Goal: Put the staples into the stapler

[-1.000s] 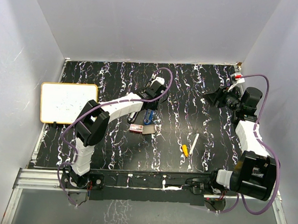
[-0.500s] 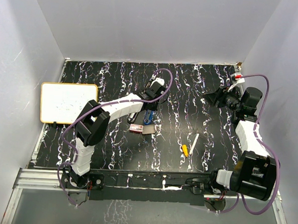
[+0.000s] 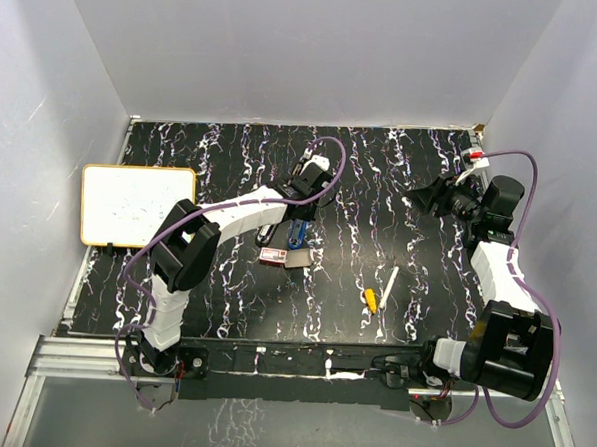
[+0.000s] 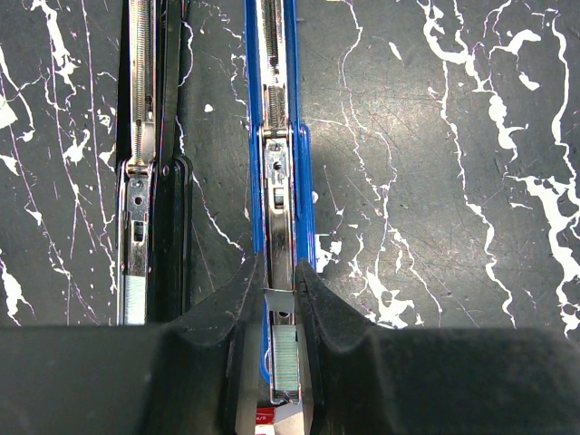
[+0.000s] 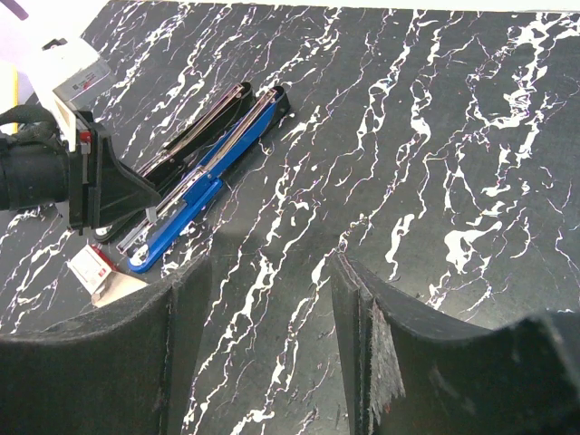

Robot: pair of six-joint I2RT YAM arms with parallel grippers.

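Silver strip of staples [image 4: 285, 358]: pinched in my left gripper [image 4: 279, 269], fingers narrow on either side of it, directly over the open metal rail of the long blue plastic stapler [image 4: 279, 181]. It is held so, I judge, because it must drop between the rail walls. Long axis: upright, one end down toward the blue stapler's rail, the other up between the fingers. The small red-and-white cardboard staple box [image 3: 272, 256] lies just off the blue stapler's near end.

Long black stapler [image 4: 145, 199]: opened flat, alongside the blue stapler and parallel to it.

My right gripper [image 5: 267, 263]: fingers apart, holding nothing, well away from the blue stapler; standing off, I judge, to leave room.
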